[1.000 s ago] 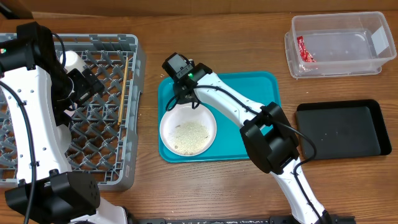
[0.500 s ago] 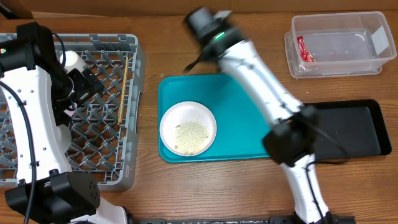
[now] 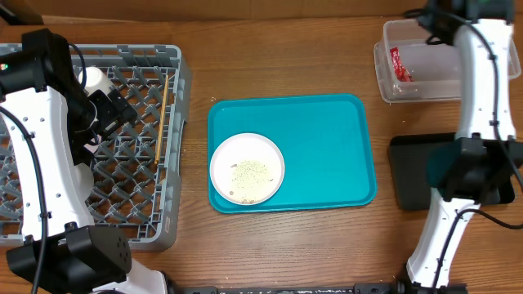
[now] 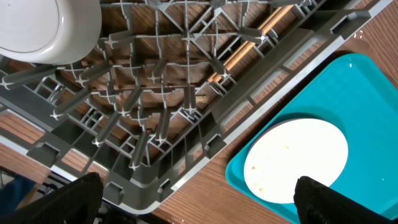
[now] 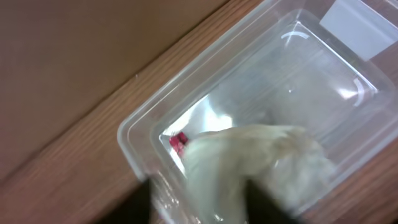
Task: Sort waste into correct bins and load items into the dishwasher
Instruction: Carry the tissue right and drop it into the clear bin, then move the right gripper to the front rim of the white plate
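One wad [image 5: 255,162] of white paper sits between the fingers of the right hand [image 5: 202,196], which is opening to release it, right over the one clear tub [image 3: 433,90] in the far right corner of the worktop [image 3: 286,49]; the wrist view is blurred. One red wrapper [image 3: 398,65] lies inside the tub at its left end. One black tray [image 3: 402,184] lies by the right edge, nearer than the tub and partly hidden under the right arm.

One white plate [image 3: 265,155] carrying loose rice scraps [image 3: 249,171] rests in the near left part of the one teal tray [image 3: 327,147] at mid-worktop. One grey rack [image 3: 181,122] fills the left side. It holds one white cup [image 3: 96,79] near its far edge and the chopsticks [image 3: 163,122] lying along its right wall.

A second ago the right arm was bent low over the teal tray's far left corner, its hand just beyond the plate. Half a second ago it was swinging past the tray's far edge. It now stretches straight to the far right corner. The plate, cup, chopsticks and left arm have not moved.

The left arm reaches over the rack. The left hand [image 4: 199,200] hangs above the rack's right wall with its fingers spread wide, holding nothing.
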Action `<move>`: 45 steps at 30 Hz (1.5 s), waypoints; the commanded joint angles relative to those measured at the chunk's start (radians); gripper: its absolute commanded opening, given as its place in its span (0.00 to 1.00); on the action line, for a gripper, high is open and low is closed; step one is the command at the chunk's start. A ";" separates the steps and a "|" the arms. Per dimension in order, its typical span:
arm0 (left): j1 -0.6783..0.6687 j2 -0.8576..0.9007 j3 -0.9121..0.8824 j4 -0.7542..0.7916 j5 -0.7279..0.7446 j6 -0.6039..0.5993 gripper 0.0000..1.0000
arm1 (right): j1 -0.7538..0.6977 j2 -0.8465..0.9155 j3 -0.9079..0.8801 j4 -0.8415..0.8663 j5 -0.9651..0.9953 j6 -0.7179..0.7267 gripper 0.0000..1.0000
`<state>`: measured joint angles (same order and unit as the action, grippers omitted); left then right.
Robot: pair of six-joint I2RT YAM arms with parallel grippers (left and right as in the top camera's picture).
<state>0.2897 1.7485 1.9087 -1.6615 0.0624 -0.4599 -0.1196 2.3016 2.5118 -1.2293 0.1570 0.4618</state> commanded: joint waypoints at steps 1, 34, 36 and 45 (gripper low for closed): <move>0.004 -0.016 -0.003 -0.001 -0.010 0.019 1.00 | -0.032 0.003 -0.034 0.011 -0.182 -0.063 1.00; 0.004 -0.016 -0.003 -0.001 -0.010 0.019 1.00 | 0.616 -0.246 -0.208 -0.360 -0.312 -0.134 0.85; 0.004 -0.016 -0.003 -0.001 -0.010 0.019 1.00 | 0.711 -0.246 -0.281 -0.281 -0.271 -0.091 0.66; 0.004 -0.016 -0.003 -0.001 -0.010 0.019 1.00 | 1.017 -0.242 -0.667 0.120 -0.244 -0.060 0.54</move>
<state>0.2897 1.7485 1.9087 -1.6615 0.0628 -0.4599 0.8509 2.0563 1.9228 -1.1748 -0.1246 0.3687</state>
